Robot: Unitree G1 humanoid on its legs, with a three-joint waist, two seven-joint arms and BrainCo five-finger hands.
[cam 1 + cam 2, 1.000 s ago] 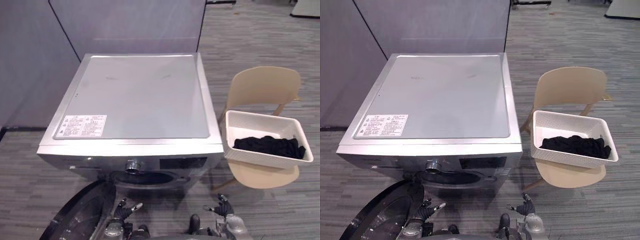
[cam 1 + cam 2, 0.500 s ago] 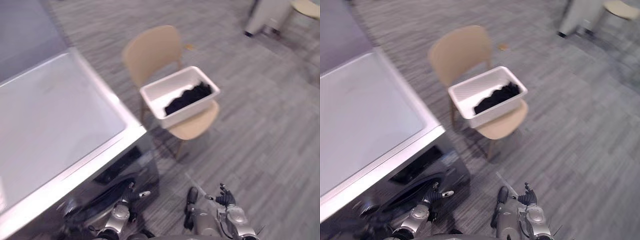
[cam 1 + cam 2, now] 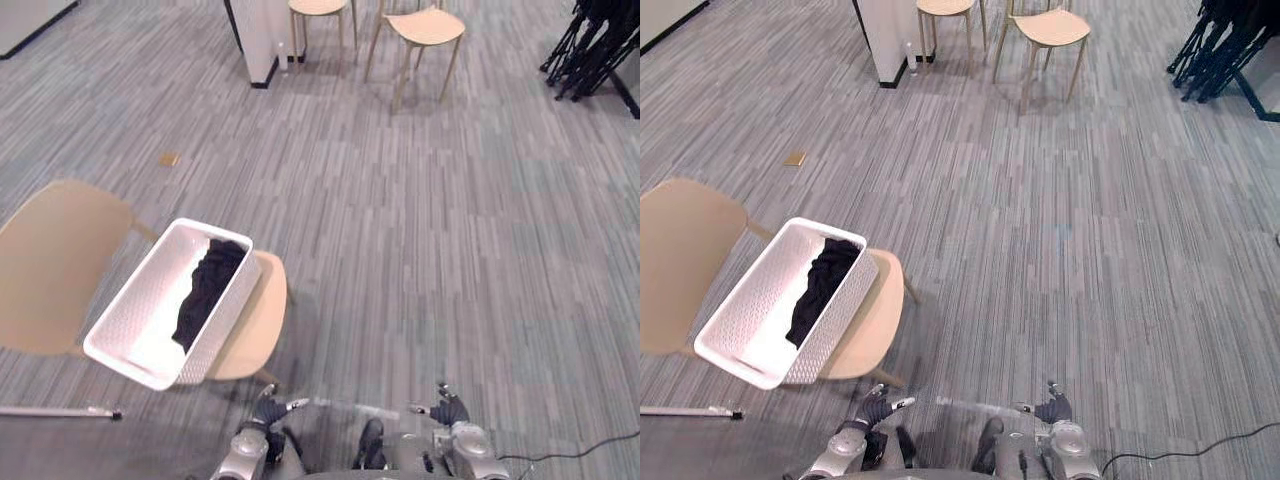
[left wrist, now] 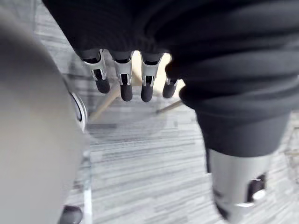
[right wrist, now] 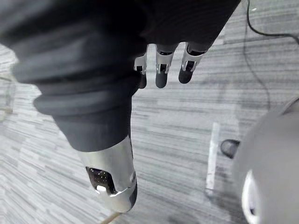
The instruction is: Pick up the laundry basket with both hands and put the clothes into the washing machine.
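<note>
Head has turned, bringing the basket (image 3: 128, 310) of clothes (image 3: 205, 290) to the left, on a chair (image 3: 40, 270). Left hand (image 3: 265, 410) and right hand (image 3: 447, 412) hang relaxed, empty. Approach stage: next, step closer and grip both ends.

We saw a grey striped carpet floor (image 3: 450, 250). A tan chair (image 3: 50, 260) stood on it at the near left, with the white laundry basket (image 3: 130, 315) resting on its seat. Two more tan chairs (image 3: 425, 25) stood far off beside a white column base (image 3: 258, 40), and black stands (image 3: 595, 45) at the far right. A small tan scrap (image 3: 169, 158) and a thin white rod (image 3: 55, 411) lay on the carpet.
</note>
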